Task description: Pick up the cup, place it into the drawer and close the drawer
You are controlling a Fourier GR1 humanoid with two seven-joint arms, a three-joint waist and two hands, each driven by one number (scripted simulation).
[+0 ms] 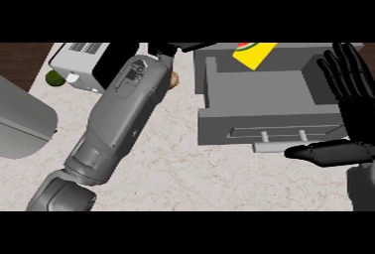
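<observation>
Left arm bringing the cup, drawer standing open, cup not yet stowed.

On the marble counter (183, 168) the left forearm (117, 119) runs from the lower left of the frame to the upper middle. We judge this as bringing the cup to the drawer. The drawer (271, 121), right of centre, is pulled out with its handle (282, 134) toward us, presumably so it can take the cup; the part of its inside that we see holds nothing. The right hand (357, 109) rests at the right edge, fingers straight and upward, thumb out, holding nothing. The left hand (162, 50) is cut off by the top of the frame, but it appears to be holding the cup. The yellow thing over the back of the drawer we take for the cup (174, 79). It is partly cut off by the top of the frame.
</observation>
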